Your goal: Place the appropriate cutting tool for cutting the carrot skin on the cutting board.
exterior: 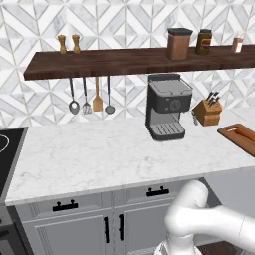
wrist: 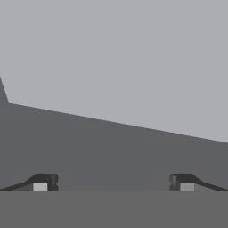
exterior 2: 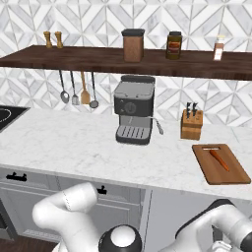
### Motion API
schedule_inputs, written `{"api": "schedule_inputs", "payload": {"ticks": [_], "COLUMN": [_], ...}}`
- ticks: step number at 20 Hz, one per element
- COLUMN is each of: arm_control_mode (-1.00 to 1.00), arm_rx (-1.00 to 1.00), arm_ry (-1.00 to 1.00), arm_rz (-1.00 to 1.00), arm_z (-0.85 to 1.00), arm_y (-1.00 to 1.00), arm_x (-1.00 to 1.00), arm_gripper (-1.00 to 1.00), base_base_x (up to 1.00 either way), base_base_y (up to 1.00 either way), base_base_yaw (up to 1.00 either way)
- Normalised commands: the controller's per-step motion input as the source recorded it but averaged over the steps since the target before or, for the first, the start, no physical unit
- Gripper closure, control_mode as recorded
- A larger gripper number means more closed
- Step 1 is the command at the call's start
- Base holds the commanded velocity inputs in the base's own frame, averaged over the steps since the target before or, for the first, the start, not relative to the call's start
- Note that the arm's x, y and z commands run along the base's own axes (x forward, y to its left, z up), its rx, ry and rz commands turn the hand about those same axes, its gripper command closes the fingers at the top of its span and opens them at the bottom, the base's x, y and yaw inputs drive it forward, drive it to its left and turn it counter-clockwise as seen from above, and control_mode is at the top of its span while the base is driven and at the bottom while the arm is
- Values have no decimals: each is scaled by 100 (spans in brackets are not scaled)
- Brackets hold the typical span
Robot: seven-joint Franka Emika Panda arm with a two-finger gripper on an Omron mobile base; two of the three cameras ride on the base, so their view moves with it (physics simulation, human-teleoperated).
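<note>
1. The gripper (wrist: 113,182) stands wide open in the hand view, its two dark fingertips (wrist: 44,182) far apart with nothing between them; ahead lie only flat grey surfaces meeting along a slanted edge.
2. What those grey surfaces belong to cannot be told from the hand view.
3. The cutting board (exterior 2: 220,164) lies on the marble counter (exterior 2: 64,142) at its right end, close to the front edge, with the carrot (exterior 2: 219,160) resting on it (slanted, roughly along the board's length). In the left base view the board (exterior: 239,137) is cut off by the picture's right edge.
4. The knife block (exterior 2: 191,124) stands just behind the board, near the wall, dark handles up; which blades it holds is too small to make out.
5. The coffee machine (exterior 2: 133,109) sits left of the block, and the counter from there to the stove (exterior 2: 7,116) is open marble.
</note>
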Motion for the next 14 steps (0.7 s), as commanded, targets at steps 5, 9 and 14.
{"api": "schedule_inputs", "payload": {"ticks": [5, 9, 14], "arm_control_mode": [-100, -100, -100], "arm_rx": [0, 0, -10], "arm_ry": [0, 0, -1], "arm_rz": [0, 0, 0], "arm_z": [39, 10, 0], "arm_y": [0, 0, 0], "arm_x": [45, 48, 35], "arm_gripper": [-100, -100, -100], "base_base_x": [0, 0, 0], "base_base_y": [0, 0, 0], "base_base_yaw": [0, 0, 0]}}
